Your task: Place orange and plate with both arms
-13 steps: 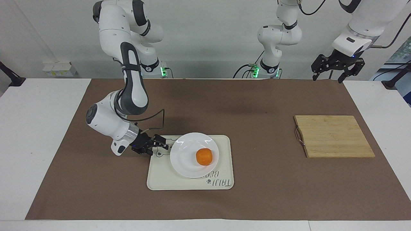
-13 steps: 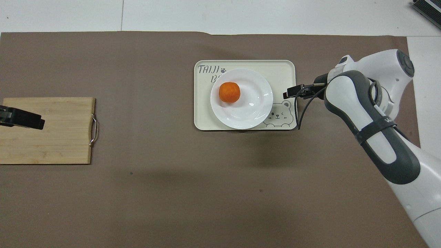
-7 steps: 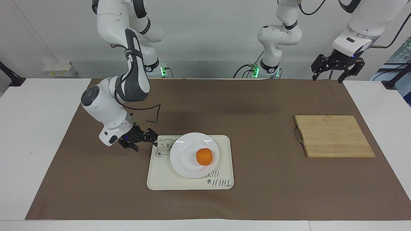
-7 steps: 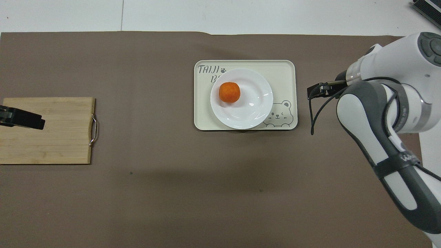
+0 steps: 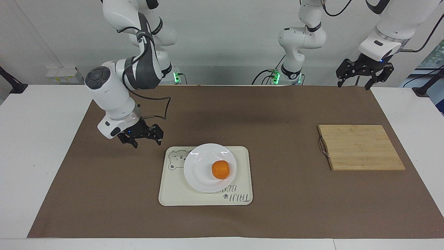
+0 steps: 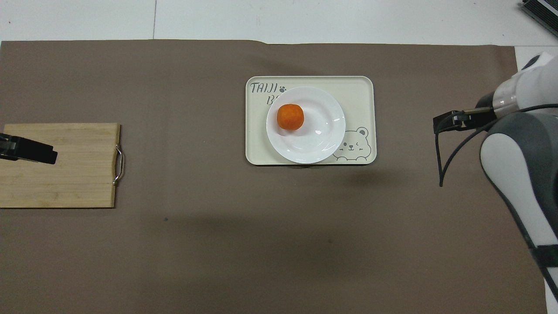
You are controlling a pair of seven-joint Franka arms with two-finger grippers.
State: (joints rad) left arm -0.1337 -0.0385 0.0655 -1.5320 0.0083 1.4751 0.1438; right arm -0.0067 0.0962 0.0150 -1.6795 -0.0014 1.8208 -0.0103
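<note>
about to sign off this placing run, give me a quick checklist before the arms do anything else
1. orange resting in the plate: ok
2. plate sitting on the tray: ok, though it covers part of the lettering
3. right claw free of the tray: ok, raised over the brown mat, open and empty
4. left claw out of the way: ok, waiting open, raised at the left arm's end of the table
5. cutting board unoccupied: ok, nothing on it
6. plate centred on the tray: not ok, it sits off centre
</note>
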